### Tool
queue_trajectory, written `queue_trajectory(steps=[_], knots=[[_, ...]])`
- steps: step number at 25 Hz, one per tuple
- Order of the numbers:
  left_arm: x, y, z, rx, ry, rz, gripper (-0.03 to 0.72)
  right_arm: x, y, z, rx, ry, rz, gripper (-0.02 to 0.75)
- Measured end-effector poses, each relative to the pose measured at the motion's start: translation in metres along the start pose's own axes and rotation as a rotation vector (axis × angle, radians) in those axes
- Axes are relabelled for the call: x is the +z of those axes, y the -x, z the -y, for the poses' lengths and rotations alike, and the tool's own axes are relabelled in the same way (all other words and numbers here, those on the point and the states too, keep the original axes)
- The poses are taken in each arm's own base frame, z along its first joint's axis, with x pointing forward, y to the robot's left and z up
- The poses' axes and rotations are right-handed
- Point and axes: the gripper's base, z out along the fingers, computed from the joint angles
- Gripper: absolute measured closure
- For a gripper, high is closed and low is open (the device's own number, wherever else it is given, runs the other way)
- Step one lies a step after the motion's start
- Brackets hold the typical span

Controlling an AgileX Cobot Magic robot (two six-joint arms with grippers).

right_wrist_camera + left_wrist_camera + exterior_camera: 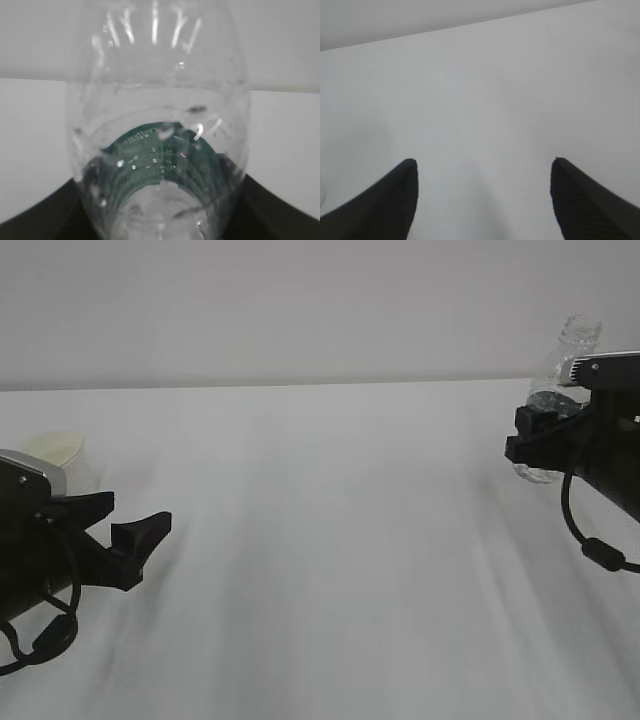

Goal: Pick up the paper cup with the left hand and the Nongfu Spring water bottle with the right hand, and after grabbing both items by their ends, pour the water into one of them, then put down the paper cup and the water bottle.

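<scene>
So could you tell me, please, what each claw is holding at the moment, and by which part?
The right claw holds the Nongfu Spring water bottle around its lower body. The left claw is open and holds nothing; the paper cup sits behind it.

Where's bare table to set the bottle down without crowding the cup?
The white table is bare between the left gripper and the right gripper gripping the water bottle. The far left is crowded: the paper cup stands behind the left arm.
</scene>
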Motion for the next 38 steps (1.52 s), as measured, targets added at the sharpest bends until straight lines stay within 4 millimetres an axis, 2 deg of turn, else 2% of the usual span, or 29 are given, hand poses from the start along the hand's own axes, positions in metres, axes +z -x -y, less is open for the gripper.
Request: queue_trajectory(steps=[19, 25, 32, 38], knots=[[0.0, 0.0, 0.0, 0.0, 0.0, 0.0, 0.1, 0.044, -0.015, -0.005, -0.003, 0.003, -0.024, 0.279], [0.0, 0.0, 0.0, 0.0, 0.0, 0.0, 0.1, 0.056, -0.026, -0.006, -0.005, 0.004, -0.048, 0.279], [0.0, 0.0, 0.0, 0.0, 0.0, 0.0, 0.1, 0.066, -0.037, -0.008, -0.007, 0.006, -0.071, 0.279], [0.0, 0.0, 0.0, 0.0, 0.0, 0.0, 0.1, 0.068, -0.038, -0.008, -0.007, 0.005, -0.065, 0.279]])
